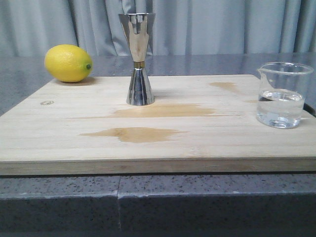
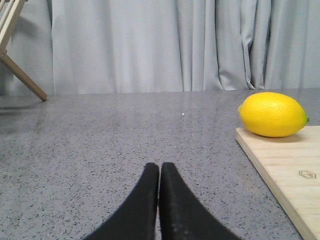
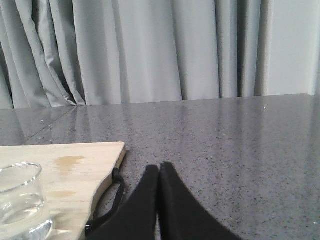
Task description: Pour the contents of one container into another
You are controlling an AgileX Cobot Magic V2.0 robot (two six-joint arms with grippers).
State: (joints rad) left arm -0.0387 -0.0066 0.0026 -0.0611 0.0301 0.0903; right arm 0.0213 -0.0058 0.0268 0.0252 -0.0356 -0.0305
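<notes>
Beaker (image 1: 280, 96) and jigger (image 1: 138, 59) upright on board (image 1: 59, 133), well apart; left gripper (image 2: 159, 172) and right gripper (image 3: 159, 175) both closed, empty.

grey counter (image 1: 59, 197), wood board (image 1: 158, 143) on it

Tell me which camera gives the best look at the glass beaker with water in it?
The front view: the whole beaker stands upright on the wooden board, pour lip and water level visible. The right wrist view catches only part of it, cut off at the picture's edge. The left wrist view misses it.
</notes>
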